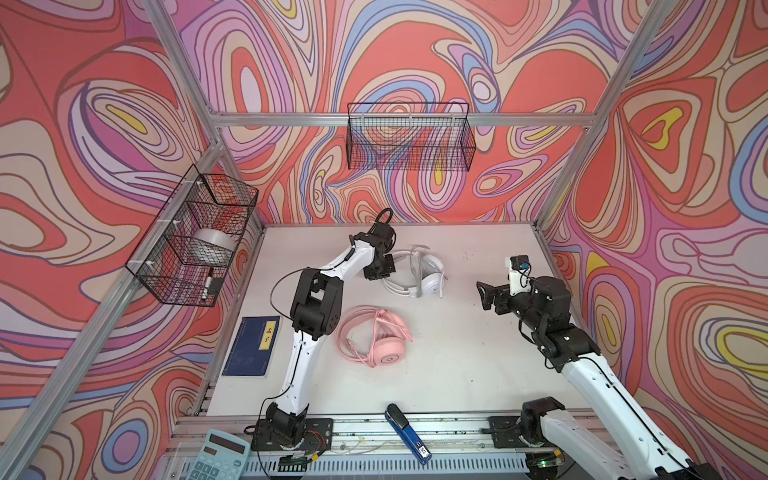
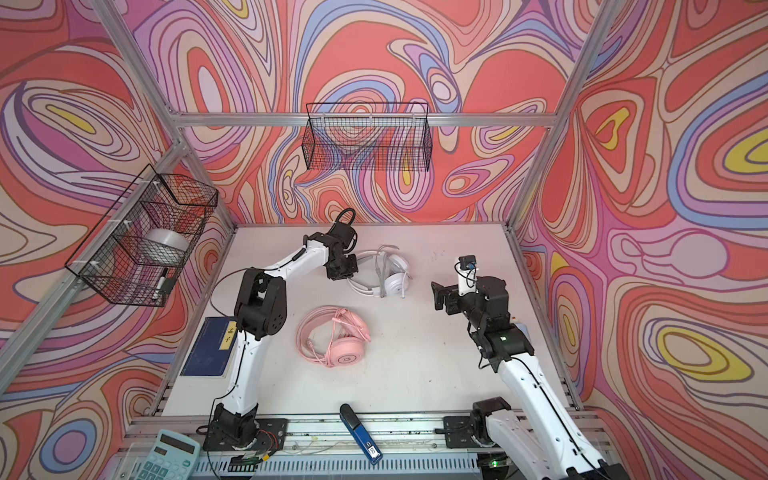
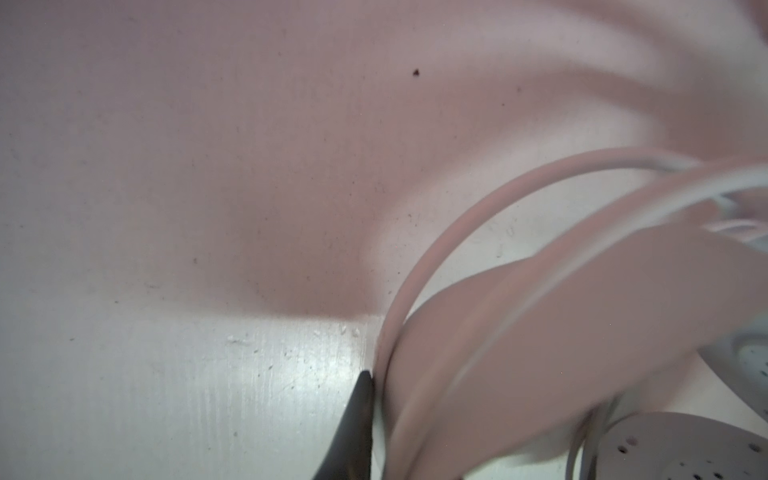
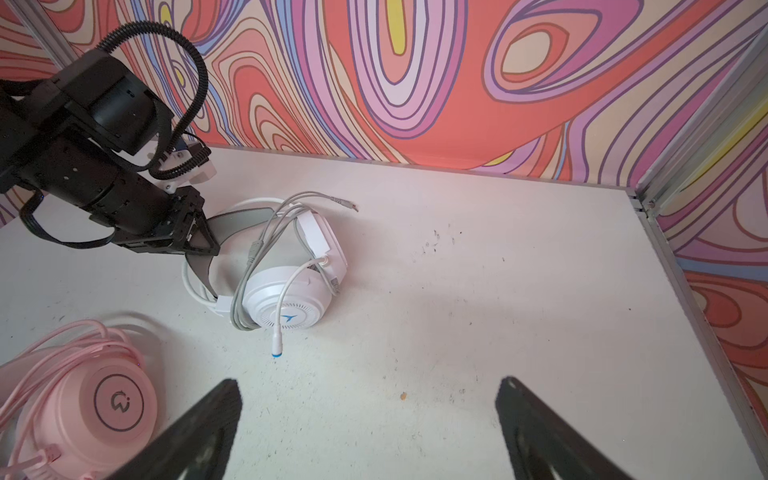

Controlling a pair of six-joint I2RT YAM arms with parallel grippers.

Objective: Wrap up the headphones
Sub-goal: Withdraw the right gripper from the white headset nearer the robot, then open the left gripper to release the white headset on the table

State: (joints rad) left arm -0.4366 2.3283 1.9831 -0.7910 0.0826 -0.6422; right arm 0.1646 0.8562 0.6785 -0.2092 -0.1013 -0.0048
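- White surface [image 1: 457, 374] inside a booth with swirly pink-orange walls; both headsets lie on it.
- Left end effector [image 4: 199, 243] sits low on the headband of the white headset [image 4: 286, 307]. One black fingertip [image 3: 361, 415] touches the outer band in the left wrist view; the second finger is hidden. The jaws look narrow, but I cannot tell whether they are clamped on the band.
- The white headset's earcups lie just beyond the left end effector's tips. Its grey cable [image 4: 257, 249] is looped loosely over them, and the plug end [image 4: 345, 203] lies free on the far side.
- Right end effector [image 4: 370, 384] has its jaws wide and empty, raised off the surface. The white headset is ahead of it and well apart.
- Pink headset [image 1: 386, 351] lies back from the left end effector, toward that arm's base. Its pink cable is coiled around it, apparently wrapped.
- Risk: if the left end effector lifts off with the band snagged, the headset drags and the loose grey loops slide off the earcup.
- Risk: the free plug end can pull a turn loose, since nothing pins it.
- Risk: the right end effector coming in wide may hook the blue-tipped stalk [image 4: 276, 345] instead of the cable.
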